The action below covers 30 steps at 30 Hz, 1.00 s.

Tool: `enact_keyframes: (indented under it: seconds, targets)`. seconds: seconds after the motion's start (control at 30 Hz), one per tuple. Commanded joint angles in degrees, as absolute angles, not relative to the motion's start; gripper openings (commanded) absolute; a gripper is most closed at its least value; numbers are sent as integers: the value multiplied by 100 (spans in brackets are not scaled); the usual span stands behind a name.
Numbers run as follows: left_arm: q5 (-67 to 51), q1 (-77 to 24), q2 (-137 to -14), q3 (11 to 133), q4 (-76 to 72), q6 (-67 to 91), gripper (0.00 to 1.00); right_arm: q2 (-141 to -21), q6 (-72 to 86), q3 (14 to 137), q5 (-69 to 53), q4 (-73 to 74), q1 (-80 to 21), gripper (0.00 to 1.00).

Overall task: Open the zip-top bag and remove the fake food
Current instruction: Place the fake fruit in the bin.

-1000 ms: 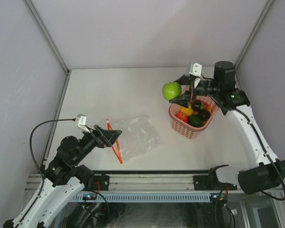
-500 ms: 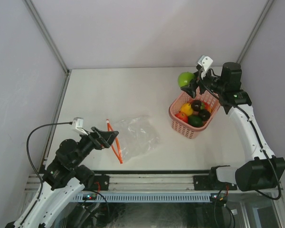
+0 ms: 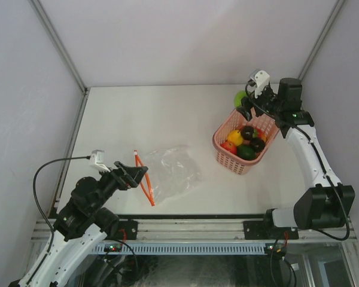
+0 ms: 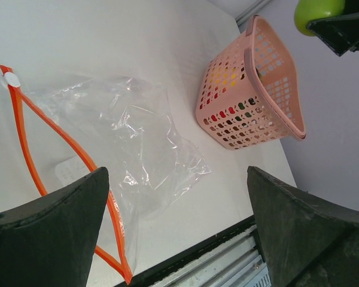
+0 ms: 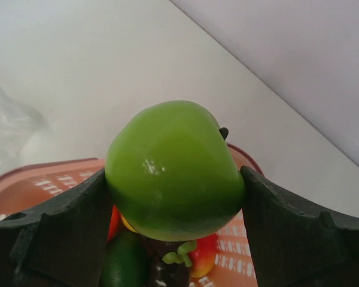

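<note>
White table (image 3: 143, 113), crinkly bag (image 4: 125, 131) (smooth round apple (image 5: 173, 170))

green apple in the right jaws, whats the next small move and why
Probably ease the apple over the basket and let go: the right jaws grip it near the far rim, other fruit already lies inside, and the bag looks empty.

Left pincer (image 4: 176, 179) raised, jaws wide apart; right pincer (image 3: 244, 105) aloft, clamping green apple (image 5: 173, 170).
</note>
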State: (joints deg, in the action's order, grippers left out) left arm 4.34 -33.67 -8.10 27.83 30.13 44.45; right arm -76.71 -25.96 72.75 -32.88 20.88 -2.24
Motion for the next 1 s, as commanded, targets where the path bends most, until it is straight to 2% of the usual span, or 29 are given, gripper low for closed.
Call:
enact_keyframes:
  seconds: [0.0, 0.43, 0.47, 0.5, 0.53, 0.57, 0.63, 0.97]
  targets:
    - [508, -3340, -842, 2714, 2906, 4466, 99, -7897, -2996, 7308, -2853, 2168, -124, 7]
    - [556, -3340, -864, 2702, 2943, 4457, 99, -8896, -3731, 7919, -2053, 3304, -83, 9]
    - [564, -3340, -881, 2717, 2942, 4450, 99, -9015, -3671, 8084, -1924, 3387, -87, 13]
    - [563, -3340, -894, 2727, 2943, 4441, 99, -9167, -3600, 8270, -1801, 3518, -89, 22]
    - [559, -3340, -906, 2733, 2945, 4431, 99, -9312, -3562, 8500, -1676, 3740, -88, 62]
    - [557, -3340, -912, 2739, 2944, 4422, 99, -9497, -3526, 8778, -1550, 4004, -97, 95]
    - [570, -3340, -908, 2744, 2946, 4413, 99, -9792, -3497, 9220, -1401, 4508, -108, 100]
    - [640, -3340, -853, 2767, 3043, 4378, 99, -9295, -3522, 8967, -1591, 4255, -219, 100]
